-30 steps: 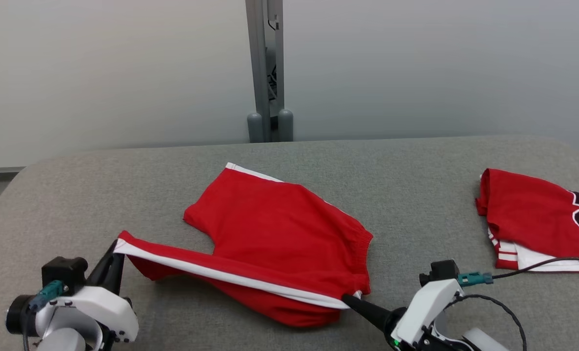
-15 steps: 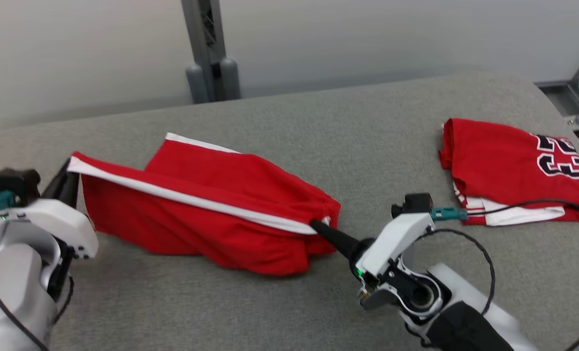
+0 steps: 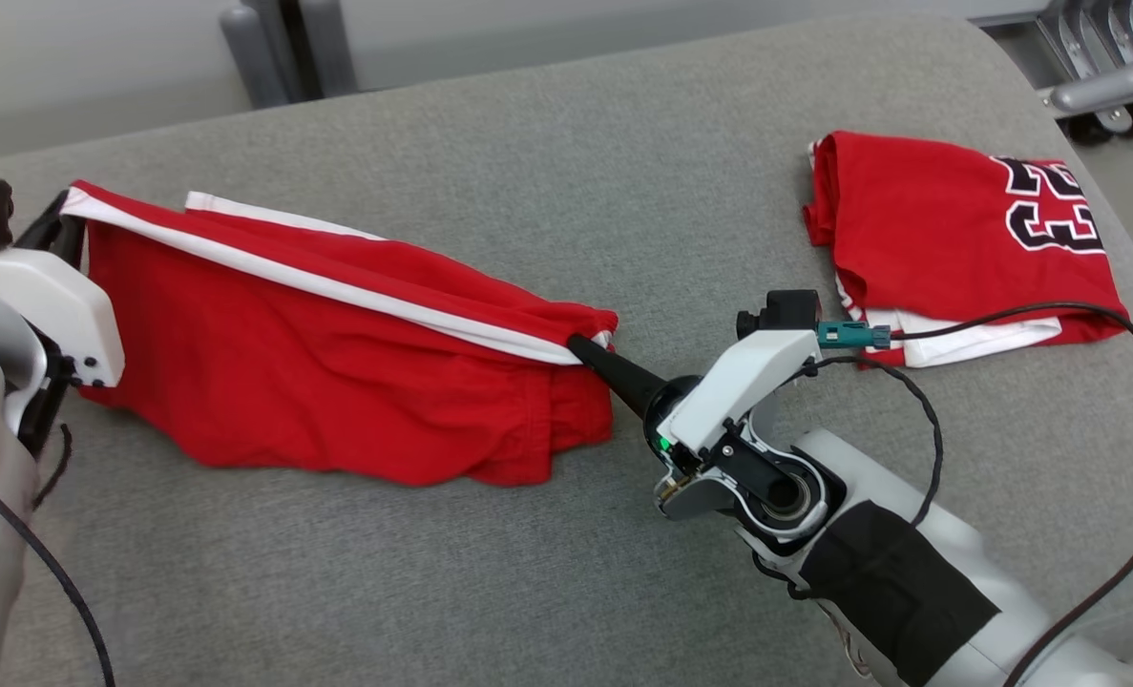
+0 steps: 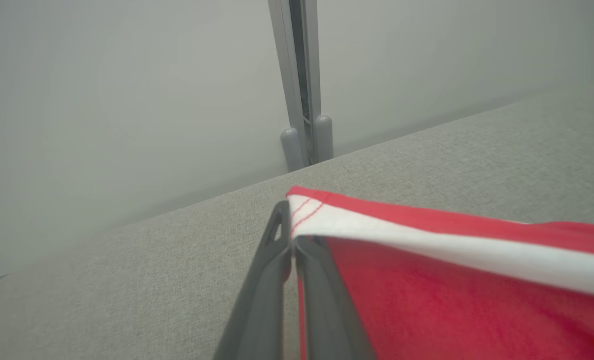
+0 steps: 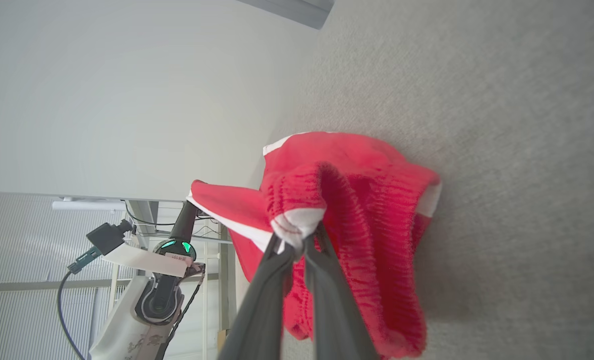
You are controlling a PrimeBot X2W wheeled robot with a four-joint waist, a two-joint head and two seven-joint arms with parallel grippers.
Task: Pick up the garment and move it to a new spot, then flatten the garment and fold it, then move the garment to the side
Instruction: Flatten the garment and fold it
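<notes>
While clamped shut on opposite ends of the red shorts [image 3: 337,382], left jaws on the stitched hem corner and right jaws on the gathered elastic waistband, strung between the two with the long axis along the white stripe [image 3: 337,286], so neither arm nearer. Hangs below as thin, soft knit, lower edge slumped in wrinkles on the grey woven desk [image 3: 528,143]. Probably calls for lowering both ends together, short of the folded jersey [image 3: 929,219] beyond the right jaws.
</notes>
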